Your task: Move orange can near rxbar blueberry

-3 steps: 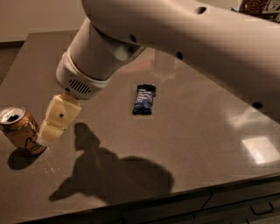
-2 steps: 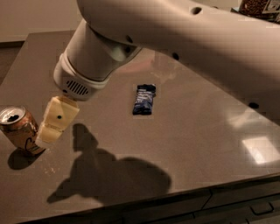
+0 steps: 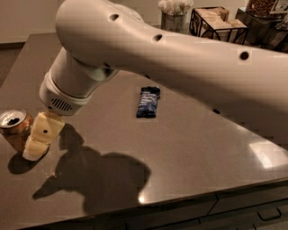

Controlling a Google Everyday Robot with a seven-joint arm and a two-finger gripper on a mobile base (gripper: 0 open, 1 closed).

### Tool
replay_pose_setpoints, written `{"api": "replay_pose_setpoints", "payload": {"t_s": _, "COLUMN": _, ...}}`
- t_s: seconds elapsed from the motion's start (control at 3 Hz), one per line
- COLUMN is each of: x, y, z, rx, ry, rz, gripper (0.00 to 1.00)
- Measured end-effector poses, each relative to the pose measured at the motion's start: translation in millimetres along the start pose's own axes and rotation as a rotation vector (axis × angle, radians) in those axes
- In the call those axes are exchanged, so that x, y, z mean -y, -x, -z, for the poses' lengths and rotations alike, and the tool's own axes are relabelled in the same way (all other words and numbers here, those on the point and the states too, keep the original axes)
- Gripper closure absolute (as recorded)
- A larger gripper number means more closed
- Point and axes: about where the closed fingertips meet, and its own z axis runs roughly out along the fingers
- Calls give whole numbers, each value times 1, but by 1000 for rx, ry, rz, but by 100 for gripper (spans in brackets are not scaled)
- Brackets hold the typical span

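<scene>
A wide bench [image 3: 202,148] with a smooth, dark grey-brown top fills most of the view. Behind the bench's far left corner stands a plain pale wall [image 3: 27,18], and a strip of brownish floor [image 3: 6,60] shows beside its left edge. Along the bench's far edge sit a metal cup [image 3: 174,20] holding something white, a black wire basket [image 3: 218,22] of tan boxes, and darker containers [image 3: 265,13] at the far right corner. A bright patch of reflected light [image 3: 265,155] lies near the bench's right edge, and a large dark shadow [image 3: 90,179] spreads across its near left part. Under the bench's front edge are grey drawer fronts [image 3: 252,211]. The jaws hang over the bench's left part.
</scene>
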Motion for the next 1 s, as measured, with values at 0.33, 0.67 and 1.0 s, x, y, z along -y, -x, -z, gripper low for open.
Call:
{"api": "replay_pose_setpoints", "payload": {"t_s": 0.33, "x": -1, "y": 10, "z": -20, "rx": 30, "ry": 14, "rz": 2, "gripper": 0}}
{"api": "replay_pose_setpoints", "payload": {"t_s": 0.67, "x": -10, "y": 21, "z": -42, "rx": 62, "ry": 51, "rz": 6, "gripper": 0}}
{"api": "replay_pose_setpoints", "payload": {"t_s": 1.0, "x": -16, "y": 32, "z": -59, "rx": 82, "ry": 82, "rz": 13, "gripper": 16}}
